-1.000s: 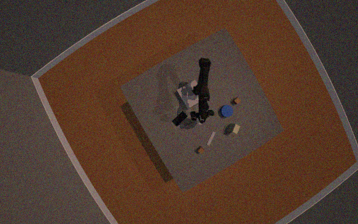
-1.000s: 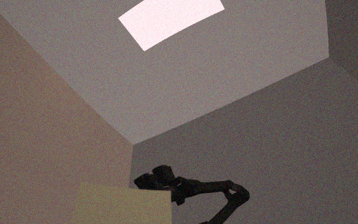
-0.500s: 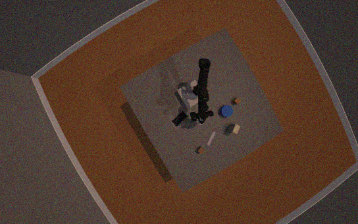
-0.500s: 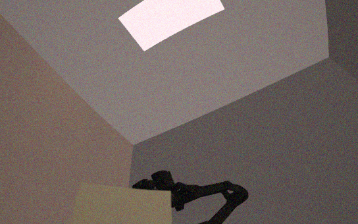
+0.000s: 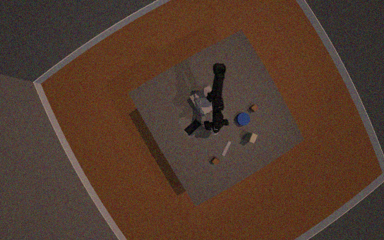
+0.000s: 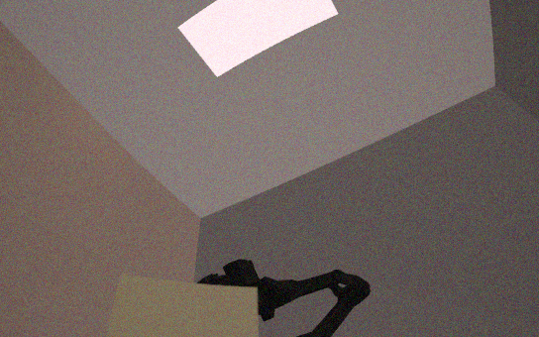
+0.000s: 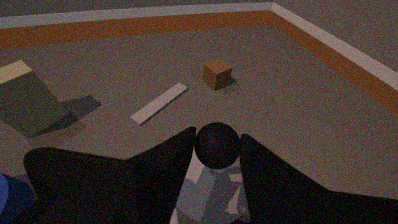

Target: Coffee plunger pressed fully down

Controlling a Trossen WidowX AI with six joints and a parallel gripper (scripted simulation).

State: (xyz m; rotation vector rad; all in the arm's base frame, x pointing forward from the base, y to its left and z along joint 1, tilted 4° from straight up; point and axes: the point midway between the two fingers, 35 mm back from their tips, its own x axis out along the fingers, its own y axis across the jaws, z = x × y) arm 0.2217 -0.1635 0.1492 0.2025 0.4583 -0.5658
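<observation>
Here the gripper (image 7: pixel 217 145) is clamped on the plunger knob (image 7: pixel 216 144), a dark ball held between the two black fingers, one touching each side. Directly under the knob sits the coffee press (image 7: pixel 212 192), a pale grey-and-white body seen from above at the near edge of the wrist view; how far down the plunger sits cannot be told from this angle. On the grey table (image 7: pixel 280 100) beyond the knob: a flat pale strip (image 7: pixel 159 103) lying at a diagonal a little to the left, a small orange cube (image 7: pixel 217 73) farther off and slightly right, well apart from the strip. At far left a dark green wedge with a cream top edge (image 7: pixel 22 97) rests tilted, casting a shadow to its right. A blue object (image 7: pixel 7 195) shows at the near left corner, mostly cut off. From the top view the black arm (image 5: pixel 217 95) reaches across the table, its gripper end over the press (image 5: pixel 200 104); a blue disc (image 5: pixel 243 118) lies just right of the arm, a second orange cube (image 5: pixel 253 107) beyond it. The exterior view is dim, showing the arm (image 6: pixel 312 289) bent low behind a cream block (image 6: pixel 183 307).
</observation>
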